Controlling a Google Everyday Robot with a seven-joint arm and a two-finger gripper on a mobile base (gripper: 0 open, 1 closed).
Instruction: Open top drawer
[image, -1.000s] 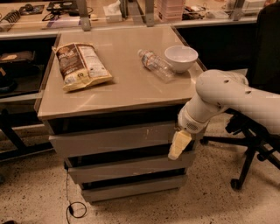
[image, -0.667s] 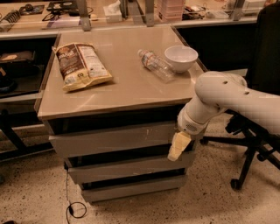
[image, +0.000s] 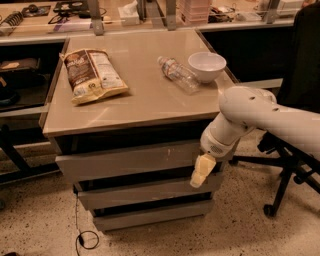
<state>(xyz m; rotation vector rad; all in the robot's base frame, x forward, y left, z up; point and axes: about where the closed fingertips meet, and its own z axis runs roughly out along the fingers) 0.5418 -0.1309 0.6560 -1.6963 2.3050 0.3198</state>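
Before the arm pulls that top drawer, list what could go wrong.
1. The pale gripper sits at the right end of the wide grey handle-less top drawer, low on its front; an off-centre pull may skew it or slip.
2. A jolt could roll the clear plastic bottle lying on its side beside the white bowl.

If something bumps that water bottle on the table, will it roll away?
Probably: the bottle lies on its side and looks round, so a nudge could roll it. The bowl beside it might stop it. Clear plastic, so likely light. The gripper is at the top drawer, not near it.
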